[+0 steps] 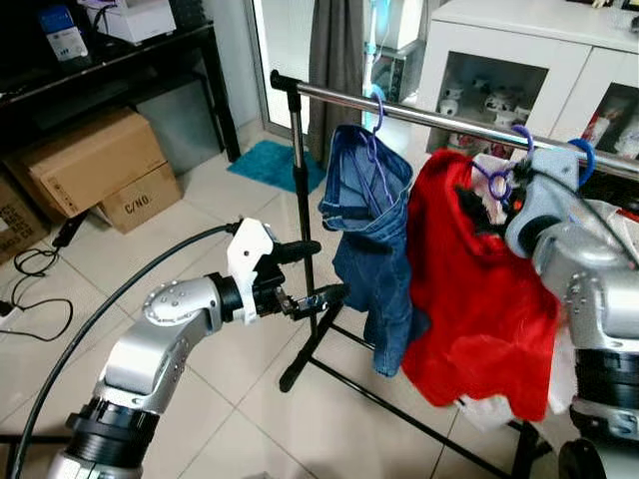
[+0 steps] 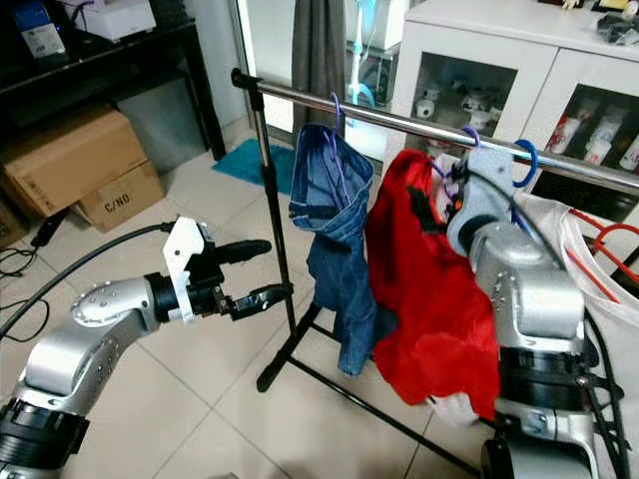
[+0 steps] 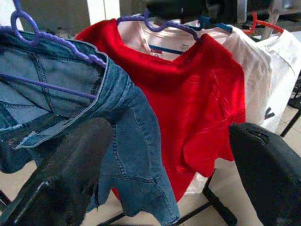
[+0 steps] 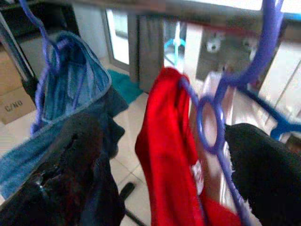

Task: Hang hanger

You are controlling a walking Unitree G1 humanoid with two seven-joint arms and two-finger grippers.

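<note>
A metal clothes rail (image 1: 439,120) crosses in front of me. A purple hanger (image 1: 374,150) on it holds folded denim (image 1: 374,230). Beside that, a second purple hanger (image 4: 254,70) carries a red shirt (image 1: 479,299), with its hook over the rail. My right gripper (image 4: 160,136) is raised to this hanger's neck, fingers open on either side of its ring (image 1: 497,185). My left gripper (image 1: 319,271) is held out low, left of the denim and beside the rack's upright post. It is open and holds nothing.
White shirts (image 3: 263,70) hang on blue and orange hangers right of the red shirt. A white cabinet (image 1: 539,70) stands behind the rail. Cardboard boxes (image 1: 90,160), a black shelf and floor cables (image 1: 30,264) lie to the left. The rack's base bars (image 1: 329,369) cross the tiles.
</note>
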